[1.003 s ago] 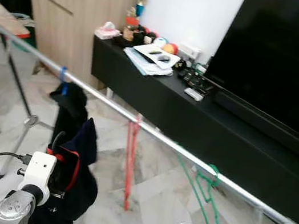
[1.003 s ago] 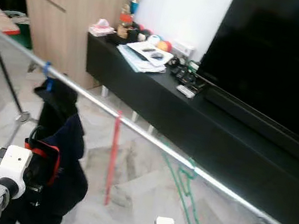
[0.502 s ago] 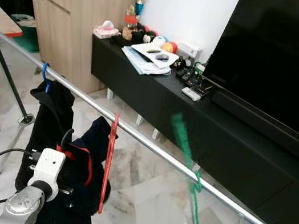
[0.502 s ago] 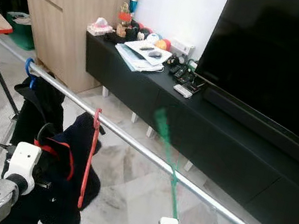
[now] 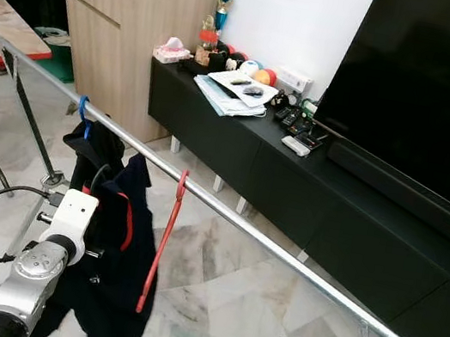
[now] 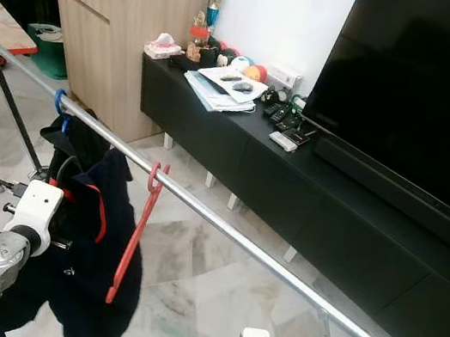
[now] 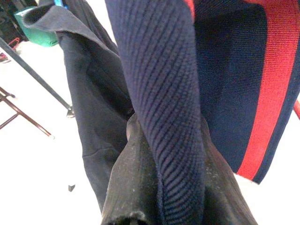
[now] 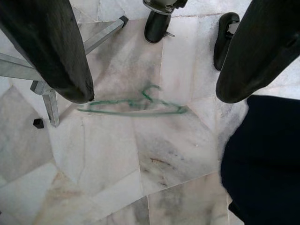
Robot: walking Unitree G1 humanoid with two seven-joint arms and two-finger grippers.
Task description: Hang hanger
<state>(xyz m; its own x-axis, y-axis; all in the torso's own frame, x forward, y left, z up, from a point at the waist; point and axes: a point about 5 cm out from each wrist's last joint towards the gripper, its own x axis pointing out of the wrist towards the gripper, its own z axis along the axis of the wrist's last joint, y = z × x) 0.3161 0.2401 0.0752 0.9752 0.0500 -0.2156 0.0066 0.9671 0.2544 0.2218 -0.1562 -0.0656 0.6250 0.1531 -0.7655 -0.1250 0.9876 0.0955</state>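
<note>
Hanger trouble: the green hanger [image 8: 133, 106] is falling to the floor under my right gripper [image 8: 154, 61], whose fingers are spread and hold nothing. It is not on the silver rail [image 5: 295, 266], so that job is left. My left gripper [image 7: 159, 187] pinches the dark blue cloth [image 7: 159, 93] near the red hanger [image 5: 161, 245].

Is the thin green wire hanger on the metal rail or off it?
Off it. The thin green wire hanger is falling to the marble floor, below the right gripper's open jaws.

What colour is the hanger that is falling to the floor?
Green; the hanger shows best in the right wrist view.
</note>
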